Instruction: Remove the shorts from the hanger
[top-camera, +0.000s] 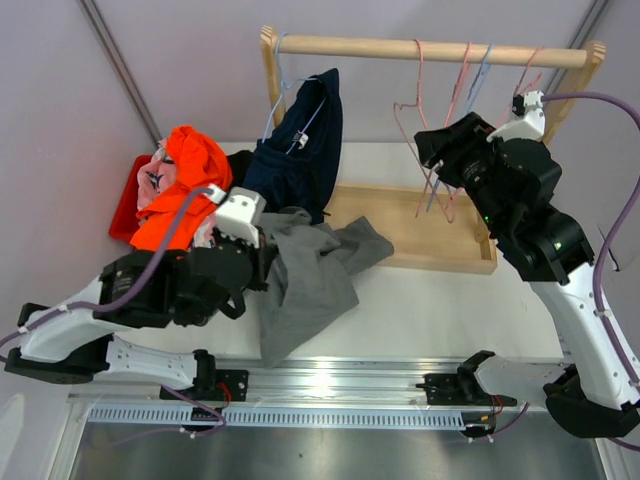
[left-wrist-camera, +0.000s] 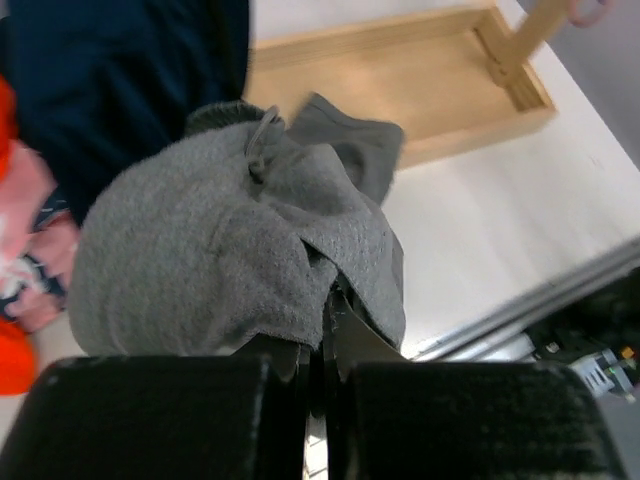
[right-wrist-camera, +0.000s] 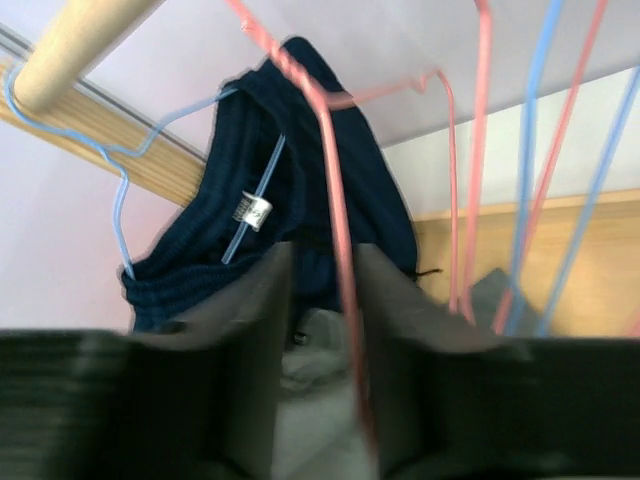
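We judge the job nearly done: four of the five pairs look to be off, and one is left. The navy shorts (top-camera: 305, 150) hang on a blue hanger (top-camera: 280, 90) from the wooden rail (top-camera: 430, 50), upper middle of the overhead frame. The grey shorts (top-camera: 315, 275) hang in the air from the left claw in the centre. One end is bunched over the left claw (left-wrist-camera: 327, 335), whose fingers look closed on the cloth. To the left of that frame sits a pile with the orange shorts (top-camera: 190, 165) on top and the pink patterned shorts (top-camera: 155, 182) beside them. A dark fold that we take for the black shorts (top-camera: 238, 162) lies between the pile and the navy pair. Something red (top-camera: 125, 205) lies under the pile's left edge, and we cannot tell what it is. In the upper right the right claw (right-wrist-camera: 322, 290) is up among the bare hangers (top-camera: 445, 170). Its fingers are a little apart and a pink hanger (right-wrist-camera: 330, 170) wire runs through the gap, apparently not pinched. What is left, as we see it, is to set the grey pair down and then free the navy pair. In the way are the loose wires around the right claw, the rack's wooden tray (top-camera: 420, 235) below, and the grey cloth hanging just beneath the navy shorts.
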